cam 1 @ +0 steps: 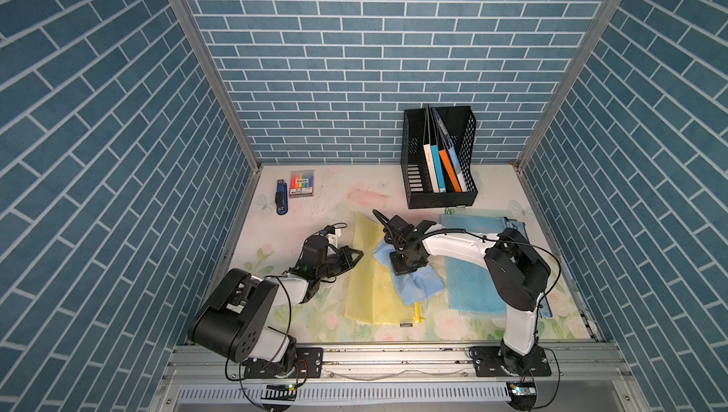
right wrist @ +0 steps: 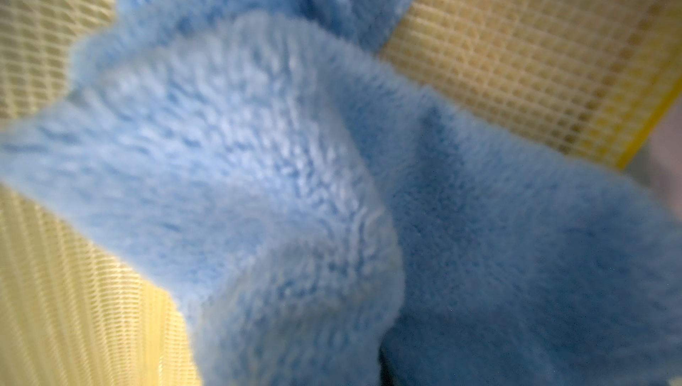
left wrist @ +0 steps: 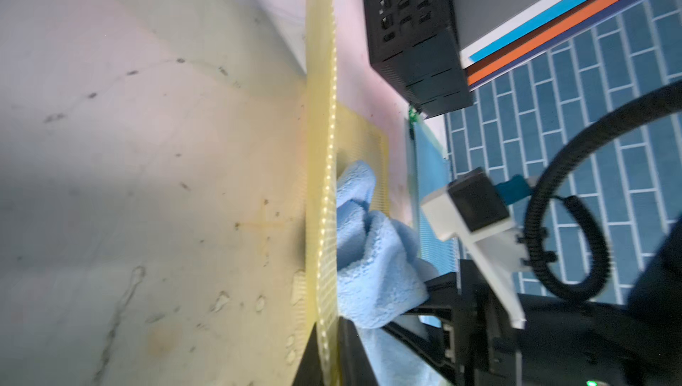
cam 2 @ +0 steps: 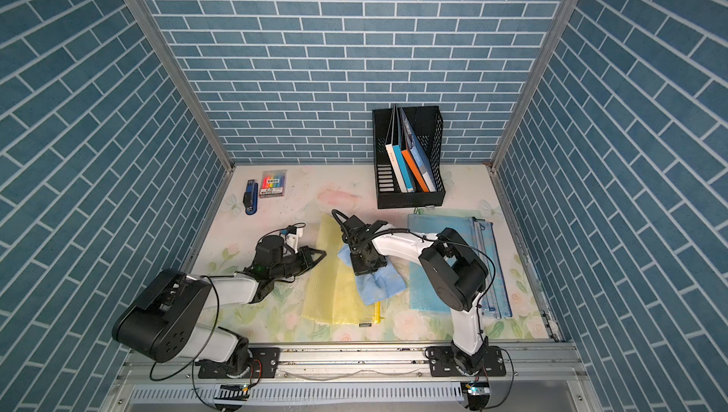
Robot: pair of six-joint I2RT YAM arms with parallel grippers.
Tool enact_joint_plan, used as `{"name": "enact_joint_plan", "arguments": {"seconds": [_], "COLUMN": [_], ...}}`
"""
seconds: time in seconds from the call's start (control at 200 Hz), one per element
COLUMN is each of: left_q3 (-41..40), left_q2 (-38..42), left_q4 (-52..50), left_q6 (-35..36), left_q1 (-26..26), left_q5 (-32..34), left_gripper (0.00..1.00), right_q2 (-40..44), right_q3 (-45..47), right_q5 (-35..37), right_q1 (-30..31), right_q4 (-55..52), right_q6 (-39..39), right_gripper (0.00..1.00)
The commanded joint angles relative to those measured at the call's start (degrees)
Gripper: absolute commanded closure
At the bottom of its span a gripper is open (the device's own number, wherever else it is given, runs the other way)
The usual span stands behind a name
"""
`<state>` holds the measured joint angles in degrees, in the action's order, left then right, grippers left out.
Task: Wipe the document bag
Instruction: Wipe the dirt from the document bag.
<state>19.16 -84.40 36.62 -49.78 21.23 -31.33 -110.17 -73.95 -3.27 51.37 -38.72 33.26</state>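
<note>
A yellow mesh document bag (cam 1: 368, 292) (cam 2: 329, 296) lies in the middle of the table with its left side raised. On its right half sits a fluffy blue cloth (cam 1: 419, 286) (cam 2: 386, 284), bunched up. My right gripper (cam 1: 407, 268) (cam 2: 369, 265) points straight down and is shut on the cloth, pressing it onto the bag. In the right wrist view the cloth (right wrist: 276, 181) fills the picture and hides the jaws, with the bag's mesh (right wrist: 535, 70) behind. My left gripper (cam 1: 357, 255) (cam 2: 322, 253) (left wrist: 328, 362) is closing on the bag's left edge (left wrist: 326, 181), one jaw on each side.
A black file rack (cam 1: 441, 199) with several books stands at the back right. Blue mesh bags (cam 1: 472, 292) lie under the right arm. A blue stapler (cam 1: 281, 203) and a pack of highlighters (cam 1: 302, 184) lie at the back left.
</note>
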Motion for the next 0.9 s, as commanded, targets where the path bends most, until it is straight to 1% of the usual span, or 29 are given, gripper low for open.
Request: {"name": "enact_joint_plan", "arguments": {"seconds": [0.0,0.1,0.195,0.275,0.3,0.39,0.455,0.475,0.535,0.655,0.815,0.895], "left_q3": [0.5,0.7,-0.1,-0.6,-0.8,-1.7,-2.8,-3.0,-3.7,-5.6,-7.4,-7.9], "left_q2": [-2.4,-3.6,-3.7,-3.8,-3.8,-4.1,-4.7,-4.9,-5.8,-7.4,-8.0,-7.9], "left_q4": [-4.7,-5.5,-4.0,-2.9,-2.5,-0.9,1.6,2.2,3.5,8.1,10.2,11.4], "left_q6": [3.0,3.0,1.6,0.4,0.1,-0.7,-1.5,-1.8,-2.4,-4.6,-6.7,-7.5], "left_q1": [-0.3,-0.3,-0.2,-0.1,-0.1,0.2,0.2,0.2,0.2,0.2,0.2,0.2], "left_q5": [1.0,1.4,1.3,0.9,0.8,0.8,0.4,0.4,0.2,0.0,1.3,1.7], "left_gripper": [0.95,0.99,1.00,1.00,1.00,1.00,1.00,1.00,1.00,1.00,1.00,1.00], "right_q2": [-1.3,-1.1,-2.6,-6.0,-7.3,-12.5,-15.1,-17.1,-18.7,-19.6,-15.8,-10.8], "right_q3": [-2.4,-3.8,-6.6,-11.1,-12.8,-19.2,-21.6,-21.7,-21.5,-20.8,-16.4,-12.2], "right_q5": [1.2,1.3,-1.0,-1.5,-3.6,-5.5,-7.7,-8.2,-8.9,-8.3,-2.2,1.7], "right_q1": [0.7,1.0,1.9,3.3,3.7,5.2,5.6,5.7,5.6,5.2,2.6,0.3], "right_q4": [-5.3,-5.0,-1.6,0.9,1.3,1.6,3.3,4.1,6.9,9.6,5.1,2.6], "right_q6": [2.6,4.3,7.0,8.5,8.9,9.4,10.7,11.4,13.2,14.6,13.1,11.7], "right_gripper": [1.00,1.00,1.00,1.00,1.00,1.00,1.00,1.00,1.00,1.00,1.00,1.00]}}
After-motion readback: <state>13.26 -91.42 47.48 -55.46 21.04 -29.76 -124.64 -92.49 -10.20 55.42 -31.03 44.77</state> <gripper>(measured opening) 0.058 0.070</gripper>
